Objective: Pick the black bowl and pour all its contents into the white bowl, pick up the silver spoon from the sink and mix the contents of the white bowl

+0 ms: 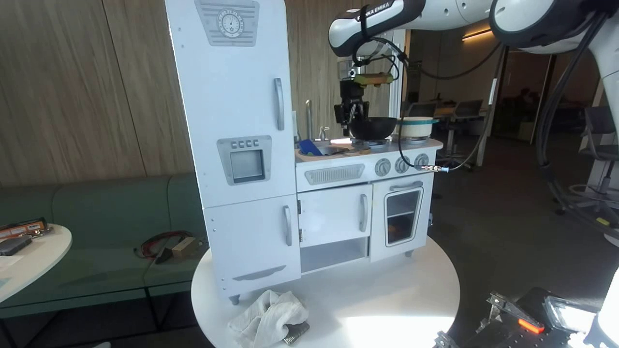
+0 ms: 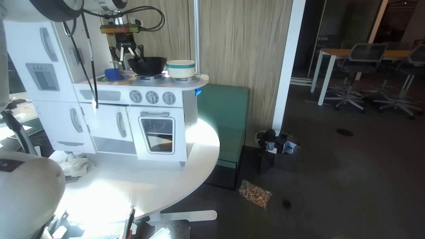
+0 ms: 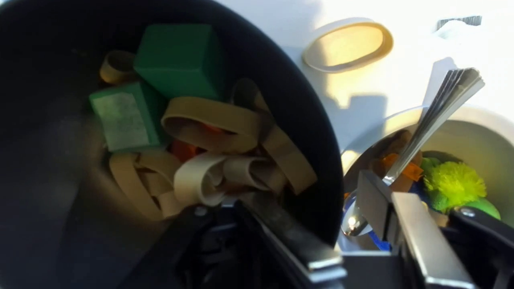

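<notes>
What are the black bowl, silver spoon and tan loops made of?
Black bowl: coated metal or plastic, unclear; dark, little shine. Silver spoon: likely polished metal, given its bright glints. Tan loops: probably rubber; flat, matte bands, curled and bent.

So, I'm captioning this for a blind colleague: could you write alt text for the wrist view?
An open black-and-silver robot gripper straddles the rim of a wide, round black bowl holding two boxy green blocks and flat beige loops. To the right, a silver metal spoon leans in a round greyish sink beside a fluffy yellow-green ball.
</notes>
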Robot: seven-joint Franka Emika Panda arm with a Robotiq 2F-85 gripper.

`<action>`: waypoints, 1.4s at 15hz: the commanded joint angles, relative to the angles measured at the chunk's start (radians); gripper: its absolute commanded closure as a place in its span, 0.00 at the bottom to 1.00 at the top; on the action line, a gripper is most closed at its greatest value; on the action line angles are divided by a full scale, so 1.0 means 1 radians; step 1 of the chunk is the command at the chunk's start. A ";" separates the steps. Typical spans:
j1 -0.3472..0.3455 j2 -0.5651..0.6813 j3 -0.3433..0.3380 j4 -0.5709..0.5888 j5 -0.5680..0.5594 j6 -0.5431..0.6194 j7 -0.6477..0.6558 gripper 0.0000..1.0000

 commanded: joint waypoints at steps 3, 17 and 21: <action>-0.016 0.001 0.006 0.023 0.054 -0.015 -0.012 0.81; -0.024 -0.182 0.031 -0.050 0.160 0.077 -0.023 0.97; -0.043 -0.259 0.017 -0.078 0.196 0.124 -0.020 0.97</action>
